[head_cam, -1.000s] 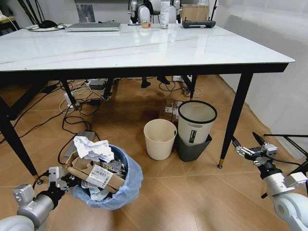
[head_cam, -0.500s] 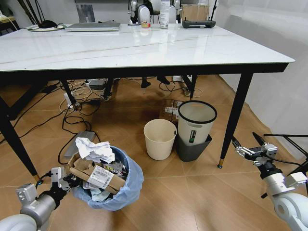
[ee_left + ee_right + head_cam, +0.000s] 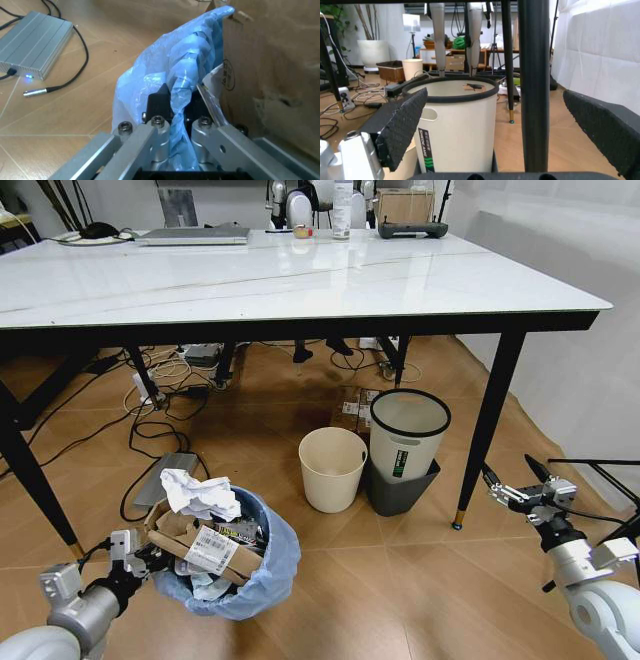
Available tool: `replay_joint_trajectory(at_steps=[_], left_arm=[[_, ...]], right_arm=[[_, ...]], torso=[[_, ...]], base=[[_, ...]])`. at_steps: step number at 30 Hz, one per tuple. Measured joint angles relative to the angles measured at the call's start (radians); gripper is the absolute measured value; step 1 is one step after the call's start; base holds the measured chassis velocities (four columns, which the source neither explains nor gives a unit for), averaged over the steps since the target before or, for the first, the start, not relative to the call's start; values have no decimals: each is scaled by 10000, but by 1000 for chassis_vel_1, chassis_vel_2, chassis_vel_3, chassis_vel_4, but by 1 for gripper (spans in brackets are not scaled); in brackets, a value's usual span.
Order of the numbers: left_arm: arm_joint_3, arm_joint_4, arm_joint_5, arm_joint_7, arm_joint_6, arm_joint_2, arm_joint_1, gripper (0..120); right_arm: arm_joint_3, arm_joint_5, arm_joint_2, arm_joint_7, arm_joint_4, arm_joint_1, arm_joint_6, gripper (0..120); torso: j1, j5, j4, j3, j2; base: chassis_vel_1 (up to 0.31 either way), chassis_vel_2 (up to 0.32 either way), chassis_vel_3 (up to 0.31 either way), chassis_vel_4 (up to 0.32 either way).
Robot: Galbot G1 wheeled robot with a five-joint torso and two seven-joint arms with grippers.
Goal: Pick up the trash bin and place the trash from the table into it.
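Note:
The trash bin (image 3: 255,575), lined with a crinkled light-blue bag, is at the lower left in the head view, in front of the table (image 3: 300,280). It is heaped with trash: crumpled white paper (image 3: 200,493) on top and a torn brown cardboard box (image 3: 190,538) with a label. My left gripper (image 3: 150,561) is shut on the bin's near rim. In the left wrist view the left gripper (image 3: 179,102) pinches the blue bag (image 3: 145,86), with the cardboard (image 3: 270,63) beside it. My right gripper (image 3: 508,472) hangs open and idle near the table's right front leg.
A cream bin (image 3: 332,468) and a white bin with a black rim (image 3: 408,432) stand under the table; the right wrist view faces that white bin (image 3: 455,123) and a table leg (image 3: 535,75). Cables and a grey power box (image 3: 35,43) lie on the floor. A laptop (image 3: 192,236) sits on the table.
My left gripper and the bin it holds have shifted slightly to the right and down. The right arm has not moved.

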Motion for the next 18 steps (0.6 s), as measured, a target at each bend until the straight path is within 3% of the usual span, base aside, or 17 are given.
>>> replay_joint_trajectory(at_steps=[18], left_arm=[[463,490,1,26,0,-46,-399,0]], right_arm=[[0,0,0,0,0,0,0,100]], torso=[[0,0,0,1,1]], base=[[0,0,0,0]])
